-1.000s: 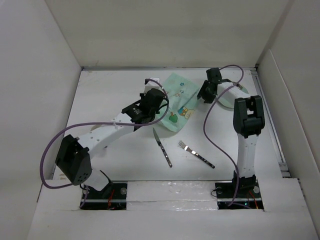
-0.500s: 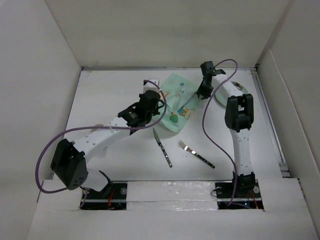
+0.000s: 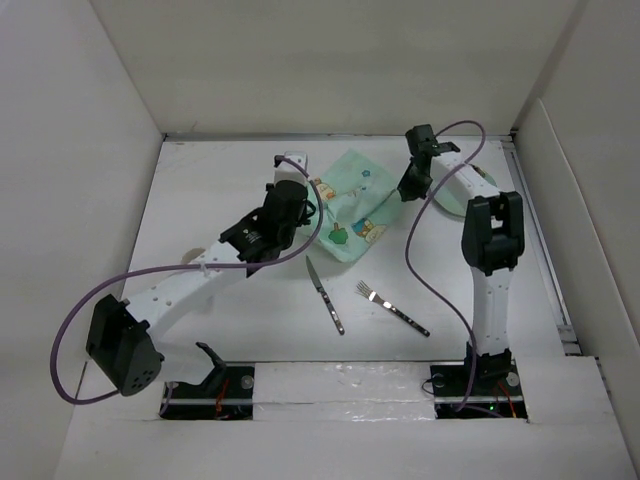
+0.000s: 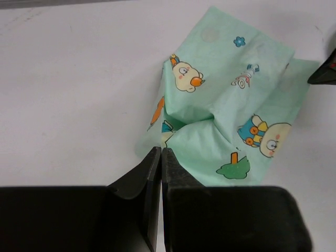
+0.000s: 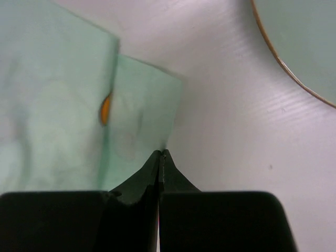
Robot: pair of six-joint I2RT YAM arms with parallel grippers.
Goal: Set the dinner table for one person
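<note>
Arms (image 3: 190, 280) are white, black-jointed (with looping purple cables (image 3: 408, 252)).

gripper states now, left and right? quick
Left gripper: jaws shut, pinching a corner of the mint-green cartoon-printed cloth placemat.
Right gripper: jaws shut on the placemat's edge.

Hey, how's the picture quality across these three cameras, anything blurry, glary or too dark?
Top external: even, soft light with faint shadows and a small glint on the fork tines. Left wrist: sharp, the placemat prints read clearly, but the left gripper is nearly featureless black. Right wrist: the placemat is soft and out of focus, and the plate rim is only slightly crisper.
</note>
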